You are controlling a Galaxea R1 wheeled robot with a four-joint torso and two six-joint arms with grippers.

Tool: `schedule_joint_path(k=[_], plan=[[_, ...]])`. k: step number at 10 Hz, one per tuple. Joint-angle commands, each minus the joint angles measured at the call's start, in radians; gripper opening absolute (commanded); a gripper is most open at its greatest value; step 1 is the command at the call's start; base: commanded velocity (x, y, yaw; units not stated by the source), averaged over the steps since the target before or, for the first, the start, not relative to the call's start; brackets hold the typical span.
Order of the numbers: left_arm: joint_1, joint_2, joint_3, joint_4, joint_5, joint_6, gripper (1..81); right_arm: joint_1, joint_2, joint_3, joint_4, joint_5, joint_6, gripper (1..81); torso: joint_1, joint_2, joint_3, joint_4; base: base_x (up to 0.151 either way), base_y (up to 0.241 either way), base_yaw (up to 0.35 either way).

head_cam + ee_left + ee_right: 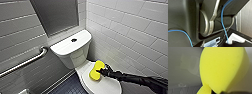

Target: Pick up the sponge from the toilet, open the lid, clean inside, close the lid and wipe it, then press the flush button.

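Toilet (pixel 75 53) in corner, tank against back wall. Flush button (pixel 74 40) on tank top, near middle. Lid (pixel 106 86) down, in front of tank. Sponge (pixel 95 68) on lid, at tank end. Right gripper (pixel 100 72) clamped on sponge's right side, arm coming in from right. Grab bar (pixel 25 62) on wall left of toilet. Floor (pixel 67 87) between that wall and bowl.

Yellow sponge (pixel 96 70), white toilet (pixel 70 46), pale tiled wall (pixel 130 27)
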State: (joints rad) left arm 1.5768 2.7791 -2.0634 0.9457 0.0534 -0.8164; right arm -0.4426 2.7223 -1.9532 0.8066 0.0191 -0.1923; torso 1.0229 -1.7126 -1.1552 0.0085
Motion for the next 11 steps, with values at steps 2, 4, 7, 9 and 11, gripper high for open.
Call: schedule_joint_path(k=[2, 4, 7, 9, 11], plan=[[0.027, -0.002, 0.011, -0.002, 0.049, -0.003, 81.1, 0.236, 0.213, -0.314, 0.028, -0.260, -0.009, 1.0, 0.000, 0.000, 0.000, 0.000, 0.000, 0.000, 0.000], [0.029, -0.002, 0.011, -0.002, 0.049, -0.006, 81.1, 0.254, 0.288, -0.448, 0.026, -0.260, -0.009, 1.0, 0.000, 0.000, 0.000, 0.000, 0.000, 0.000, 0.000], [0.028, 0.004, -0.003, -0.002, 0.049, -0.006, 81.1, 0.206, 0.345, -0.529, 0.048, -0.248, 0.002, 1.0, 0.000, 0.000, 0.000, 0.000, 0.000, 0.000, 0.000], [0.027, 0.007, -0.006, -0.001, 0.049, -0.006, 81.1, 0.141, 0.329, -0.541, 0.103, -0.245, 0.021, 1.0, 0.000, 0.000, 0.000, 0.000, 0.000, 0.000, 0.000], [0.027, 0.010, -0.006, 0.001, 0.049, -0.006, 81.1, 0.066, 0.282, -0.541, 0.140, -0.248, 0.022, 1.0, 0.000, 0.000, 0.000, 0.000, 0.000, 0.000, 0.000]])
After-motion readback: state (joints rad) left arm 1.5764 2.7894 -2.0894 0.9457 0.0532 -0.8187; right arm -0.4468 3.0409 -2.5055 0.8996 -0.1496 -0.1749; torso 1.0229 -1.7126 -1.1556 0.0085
